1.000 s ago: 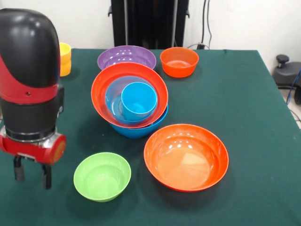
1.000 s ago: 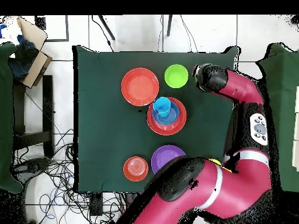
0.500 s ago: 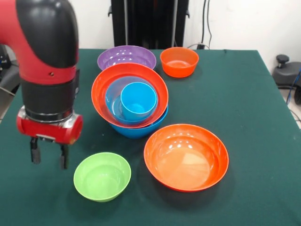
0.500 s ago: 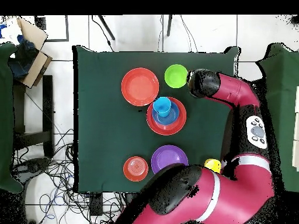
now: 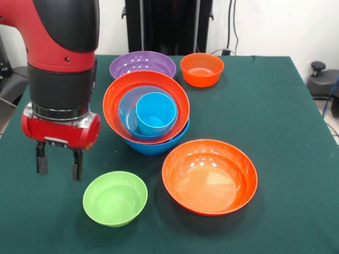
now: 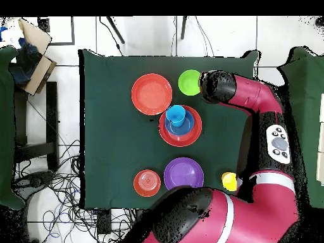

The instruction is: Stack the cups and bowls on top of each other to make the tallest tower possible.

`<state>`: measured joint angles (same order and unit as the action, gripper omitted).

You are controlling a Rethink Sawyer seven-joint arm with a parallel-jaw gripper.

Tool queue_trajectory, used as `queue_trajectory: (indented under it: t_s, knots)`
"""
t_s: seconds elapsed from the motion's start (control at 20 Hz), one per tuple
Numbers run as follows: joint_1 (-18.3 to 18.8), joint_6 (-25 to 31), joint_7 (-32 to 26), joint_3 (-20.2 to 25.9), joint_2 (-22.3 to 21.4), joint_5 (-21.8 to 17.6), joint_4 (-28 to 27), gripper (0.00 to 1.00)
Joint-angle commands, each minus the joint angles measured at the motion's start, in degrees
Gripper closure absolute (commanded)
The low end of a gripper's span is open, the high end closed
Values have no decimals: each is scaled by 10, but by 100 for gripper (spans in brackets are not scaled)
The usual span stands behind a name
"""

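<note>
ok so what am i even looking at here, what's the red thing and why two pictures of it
The red and black thing is a robot arm; its gripper hangs open and empty over a green table. One picture looks across the table, the other straight down from above. On the table: a pile of nested bowls with a blue cup on top, a lime bowl by the gripper, a big orange bowl, a purple bowl, a small orange bowl and a yellow cup.

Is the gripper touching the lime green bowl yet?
Apart. In the front view the open gripper hangs up and left of the lime green bowl, green cloth between them.
</note>
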<state>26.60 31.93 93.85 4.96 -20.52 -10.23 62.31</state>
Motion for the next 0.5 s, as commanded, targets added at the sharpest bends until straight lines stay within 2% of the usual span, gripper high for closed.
queue_trajectory:
  t_s: [0.05,0.5]
  knots:
    - [-10,42,-45,45,-11,-27,48,0]
    - [-34,0,-8,21,18,-42,32,0]
